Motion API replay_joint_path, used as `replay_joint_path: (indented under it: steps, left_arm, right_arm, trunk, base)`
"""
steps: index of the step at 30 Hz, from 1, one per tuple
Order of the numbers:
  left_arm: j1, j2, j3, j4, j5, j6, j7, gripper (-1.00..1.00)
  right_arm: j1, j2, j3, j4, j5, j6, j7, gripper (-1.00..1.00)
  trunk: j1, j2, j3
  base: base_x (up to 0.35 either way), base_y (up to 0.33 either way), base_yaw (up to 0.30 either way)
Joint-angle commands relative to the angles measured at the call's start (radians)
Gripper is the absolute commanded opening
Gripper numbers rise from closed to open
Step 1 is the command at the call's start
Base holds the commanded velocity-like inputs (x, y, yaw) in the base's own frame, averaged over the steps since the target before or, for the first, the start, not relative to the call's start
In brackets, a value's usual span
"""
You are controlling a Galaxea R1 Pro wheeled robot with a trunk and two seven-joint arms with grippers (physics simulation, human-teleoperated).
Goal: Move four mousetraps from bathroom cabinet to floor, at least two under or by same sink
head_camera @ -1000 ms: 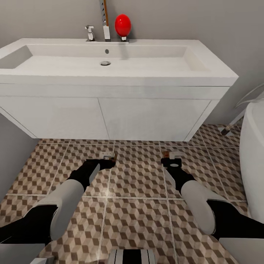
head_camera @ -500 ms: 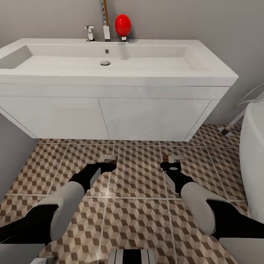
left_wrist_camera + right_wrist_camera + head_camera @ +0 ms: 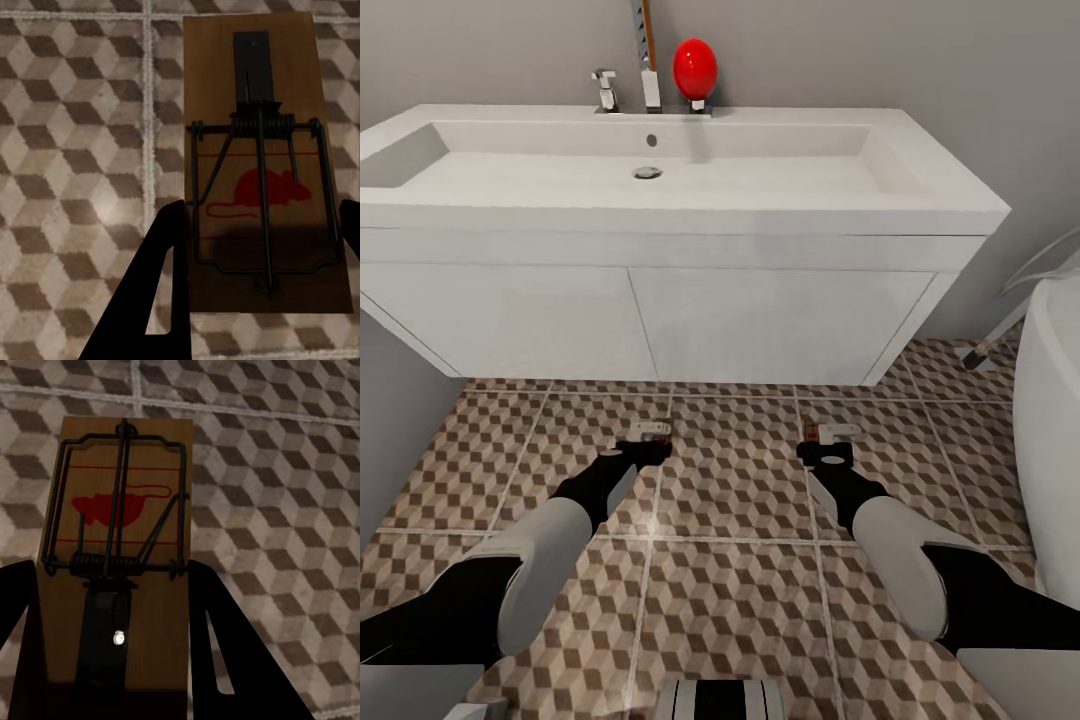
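Both grippers are hovering low before the sink (image 3: 660, 190). The left gripper (image 3: 645, 450) is closed around one mousetrap (image 3: 262, 172) held above the bathroom floor (image 3: 730, 590). The right gripper (image 3: 828, 452) is holding another mousetrap (image 3: 124, 547) between its fingers.

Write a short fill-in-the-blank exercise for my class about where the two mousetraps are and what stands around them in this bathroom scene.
1. Each mousetrap bears a printed mouse in the colour ____.
2. In the head view, both traps are held above the patterned bathroom floor in front of the white ____.
3. The chrome tap stands beside a red, ____-shaped object.
4. The left gripper has its fingers on either ____ of its trap.

Missing words: red; sink; egg; side
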Motion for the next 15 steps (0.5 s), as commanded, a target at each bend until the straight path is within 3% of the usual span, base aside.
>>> replay_joint_path:
  steps: [1, 7, 15]
  left_arm:
    - [0.0, -0.001, 0.006, -0.002, -0.01, 0.003, 0.002, -1.0]
    - [0.0, -0.001, 0.006, -0.002, -0.012, -0.008, 0.005, -1.0]
    - [0.0, -0.001, 0.006, -0.003, -0.012, -0.041, 0.005, -1.0]
  right_arm:
    - [0.0, 0.001, -0.009, 0.0, 0.007, 0.0, 0.0, -1.0]
    - [-0.001, 0.002, -0.013, 0.001, 0.004, 0.003, -0.001, -1.0]
    - [-0.002, 0.003, -0.006, 0.001, 0.012, 0.042, 0.0, -1.0]
  trunk:
    - [0.0, 0.0, -0.001]
    - [0.0, 0.0, -0.001]
    - [0.0, 0.0, -0.001]
  base:
    - [0.0, 0.0, 0.0]
    - [0.023, 0.0, 0.0]
    - [0.136, 0.0, 0.0]
